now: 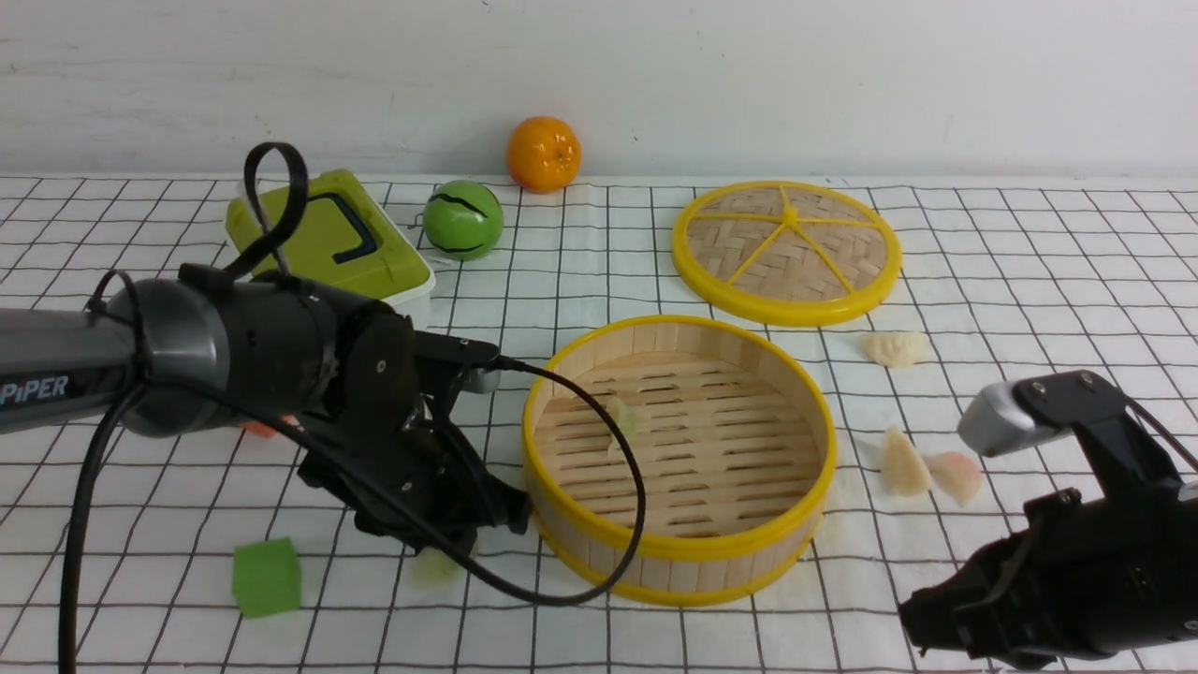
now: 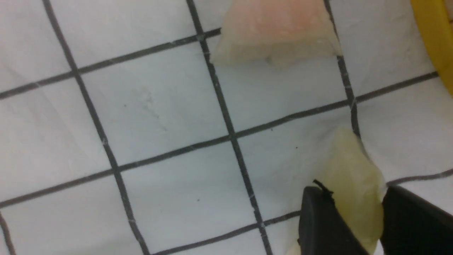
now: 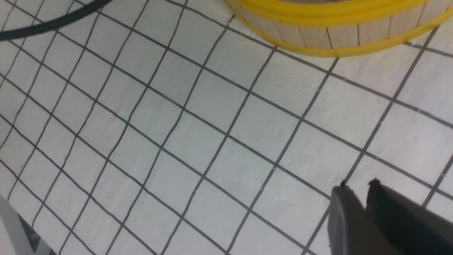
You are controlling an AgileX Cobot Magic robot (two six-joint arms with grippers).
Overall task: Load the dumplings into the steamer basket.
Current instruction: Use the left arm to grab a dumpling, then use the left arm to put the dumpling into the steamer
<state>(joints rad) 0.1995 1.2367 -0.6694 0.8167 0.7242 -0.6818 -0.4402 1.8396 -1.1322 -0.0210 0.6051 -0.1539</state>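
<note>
"Dumpling [image 2: 348,166] between left gripper [image 2: 354,190] tips; pinch unconfirmed. Right gripper [image 3: 358,187] barely parted, nothing held. Handling?"

"Probably light, soft, slippery; take mid-body, gently. Looks pale yellow-green, translucent, crescent. It's on the cloth [image 1: 356,618], beside the steamer basket [image 1: 679,548]; another dumpling [image 1: 622,418] lies inside."

The left arm [image 1: 225,351] reaches in toward the middle, its gripper [image 2: 364,212] angled down low at the table, fingers a little apart around a dumpling [image 2: 357,187]. The right gripper [image 3: 357,202] hangs at the near right, pointing inward, its fingertips separated by a narrow gap with nothing between them.
</note>
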